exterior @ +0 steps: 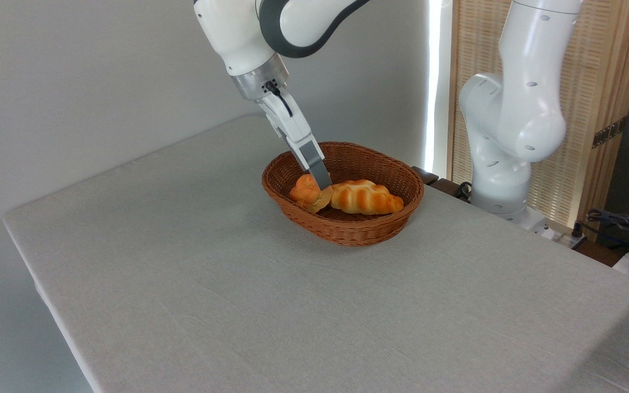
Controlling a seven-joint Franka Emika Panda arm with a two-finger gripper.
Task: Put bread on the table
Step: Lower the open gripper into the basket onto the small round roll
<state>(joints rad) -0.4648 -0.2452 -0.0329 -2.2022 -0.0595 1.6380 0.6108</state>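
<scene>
I have the end effector [321, 188] down inside the basket [347, 229], its visible finger [314, 164] slanting in from the upper left and touching the right side of the bun [307, 192]. The bun sits tilted at the left end of the basket, just beside the braided loaf [366, 197], which lies along the middle. From this one view I see only one finger clearly; the other is hidden behind it or behind the bun, so I cannot tell how wide the end effector stands or whether it has closed on anything. I judge the bun to be light and probably soft or squashy, with a knobbly orange top that gives uneven contact and a paler ridged base that should offer better purchase. I would take it across the middle, where top meets base, with gentle pressure so it neither crushes nor pops out. The loaf so close on the right leaves little room for a finger there, and nudging it is a risk. The desk [238, 305] lies bare all round the basket, so setting down should be easy.
</scene>
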